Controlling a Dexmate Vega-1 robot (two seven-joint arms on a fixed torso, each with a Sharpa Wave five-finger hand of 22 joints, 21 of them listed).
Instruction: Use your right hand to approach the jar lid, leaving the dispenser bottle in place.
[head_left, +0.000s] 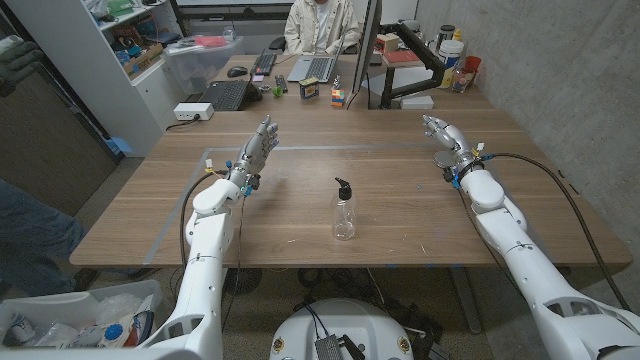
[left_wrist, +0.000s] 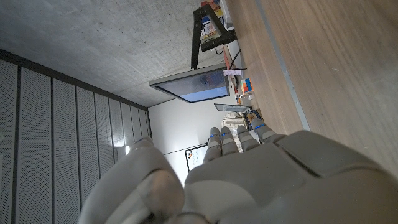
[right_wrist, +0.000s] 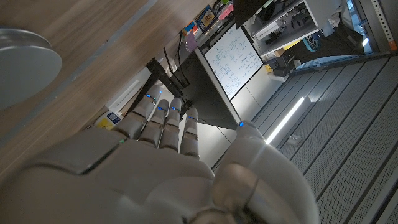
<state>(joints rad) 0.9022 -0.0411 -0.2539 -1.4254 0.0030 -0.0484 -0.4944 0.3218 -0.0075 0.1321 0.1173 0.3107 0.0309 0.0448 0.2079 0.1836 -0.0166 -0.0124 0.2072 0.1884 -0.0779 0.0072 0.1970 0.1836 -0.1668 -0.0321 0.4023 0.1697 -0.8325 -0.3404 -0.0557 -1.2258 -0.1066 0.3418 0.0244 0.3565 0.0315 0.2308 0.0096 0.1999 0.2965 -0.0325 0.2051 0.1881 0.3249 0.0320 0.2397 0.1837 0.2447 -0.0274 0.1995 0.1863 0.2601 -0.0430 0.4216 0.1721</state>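
Observation:
A clear dispenser bottle with a black pump top stands upright in the middle of the table, well apart from both hands. The grey round jar lid lies flat on the wood; in the head view the jar lid peeks out just beside my right wrist. My right hand hovers at the right side of the table, fingers stretched out and holding nothing; the right hand is seen from behind, with the lid close beside it. My left hand stands at the left, fingers straight and empty; the left hand is also seen from behind.
A person sits behind the table at a laptop. A keyboard, a colour cube, a black monitor arm and bottles crowd the far edge. Tape lines mark the tabletop.

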